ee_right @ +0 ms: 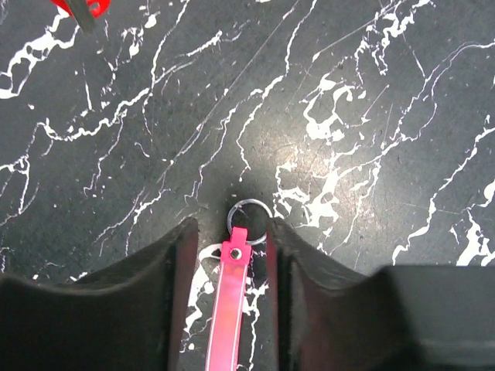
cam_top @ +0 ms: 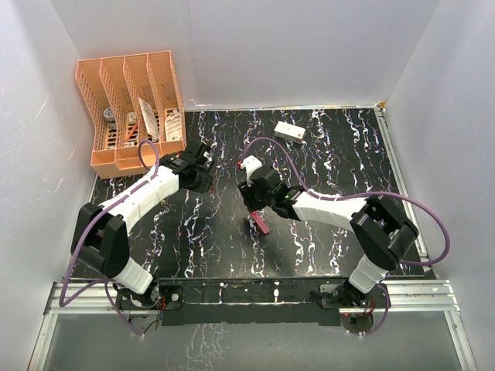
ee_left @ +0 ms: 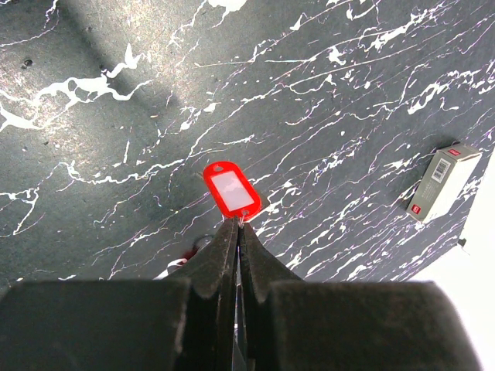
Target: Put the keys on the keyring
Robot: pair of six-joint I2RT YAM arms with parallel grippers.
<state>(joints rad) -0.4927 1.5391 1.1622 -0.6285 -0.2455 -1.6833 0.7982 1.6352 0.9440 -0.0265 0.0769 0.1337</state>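
The left gripper (ee_left: 240, 224) has its jaws pressed together on a thin bit of metal at the foot of the red key (ee_left: 230, 189), so the red head sticks out past the fingertips above the table (cam_top: 232, 255). The right gripper (ee_right: 230, 224) stands with jaws spread on either side of the pink tag (ee_right: 228, 309). A gap shows on both sides, and the ring (ee_right: 249, 212) lies just beyond the fingertips, low over the table or on it. The step in hand looks like bringing the key to the ring. To do it well, the right jaws should first close on the tag near its eyelet, so the ring cannot swing or slide. The left arm should then bring the key's hole to the ring's split slowly, edge-on and not flat. The pinch on the key is shallow and a sideways push could twist it out. The right wrist view alone shows the ring as a clear open loop, and it catches the red key at its upper left corner, well apart from the ring. The left wrist view alone shows how the key is pinched, and it takes in the white box (ee_left: 443, 183) far off to the side. Only the top view shows the two grippers facing each other mid-table, with the orange rack (cam_top: 128, 108) behind, but there the ring is too small to see. I cannot pick out the pale key in any view.
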